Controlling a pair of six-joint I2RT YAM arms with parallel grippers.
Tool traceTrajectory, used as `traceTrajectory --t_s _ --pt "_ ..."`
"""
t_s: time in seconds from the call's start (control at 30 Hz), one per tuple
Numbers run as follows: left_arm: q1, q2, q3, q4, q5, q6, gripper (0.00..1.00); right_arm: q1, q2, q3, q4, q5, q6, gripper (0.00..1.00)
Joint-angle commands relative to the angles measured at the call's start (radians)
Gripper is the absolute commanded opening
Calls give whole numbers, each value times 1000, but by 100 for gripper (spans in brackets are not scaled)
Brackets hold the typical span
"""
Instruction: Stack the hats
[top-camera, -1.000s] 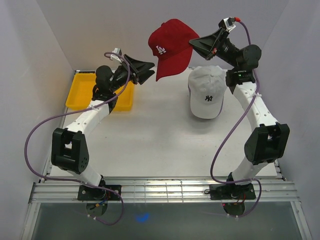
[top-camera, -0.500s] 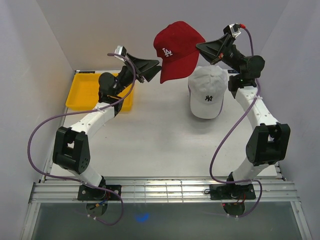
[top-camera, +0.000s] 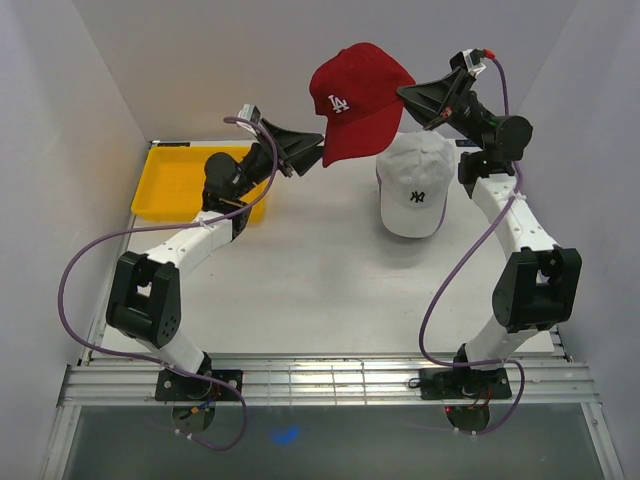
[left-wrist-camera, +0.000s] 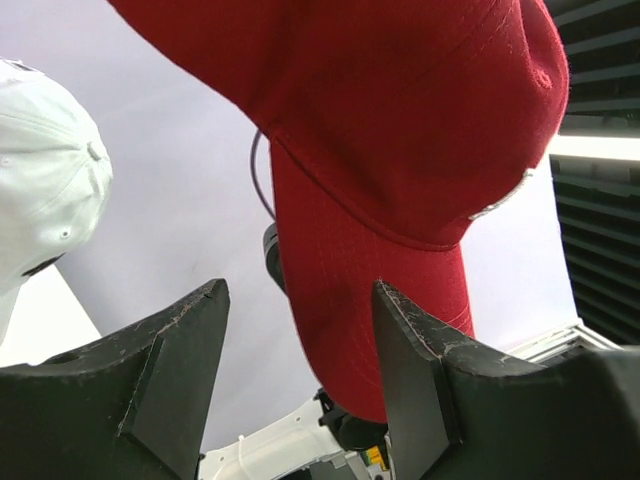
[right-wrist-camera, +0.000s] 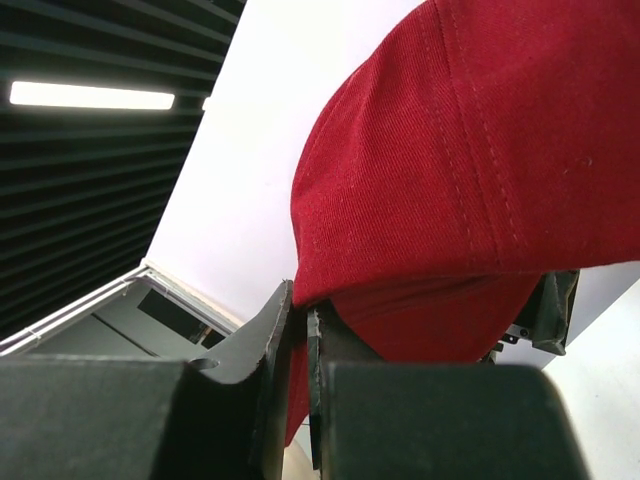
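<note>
Overhead, the dark red cap (top-camera: 360, 95) hangs in the air at the table's 12 o'clock. The right gripper (top-camera: 403, 93) pinches it at the hem of its crown, and the right wrist view shows those fingers clamped flat on the fabric. Held by that edge, the cap lets its curved brim droop toward 7 o'clock. There the left gripper (top-camera: 318, 150) is raised with its jaws spread wide and nothing between them, the brim tip close in front of the gap. It looks like a set-up for a second grip to steady the cap before it goes over the white cap (top-camera: 415, 185). That one sits crown-up on the table (top-camera: 320, 270) at 1 o'clock, below and beside the raised one. A yellow tray (top-camera: 165, 190) lies at 10 o'clock, and no other hats show.
</note>
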Motion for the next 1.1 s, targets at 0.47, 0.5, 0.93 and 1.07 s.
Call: traceTrajectory --t_s 0.47,0.5,0.93,1.07 --pt "-63 49 -3 271 -42 -140 70 -5 -24 -37 192 49 68 8" --pt "-63 55 -16 296 -51 -155 70 -8 -26 -48 192 46 68 8" --pt "-92 109 26 419 -86 -246 54 -44 -57 -198 223 11 27 8" --pt "-101 136 62 391 -77 -243 32 -80 -69 -217 190 -32 -9 8"
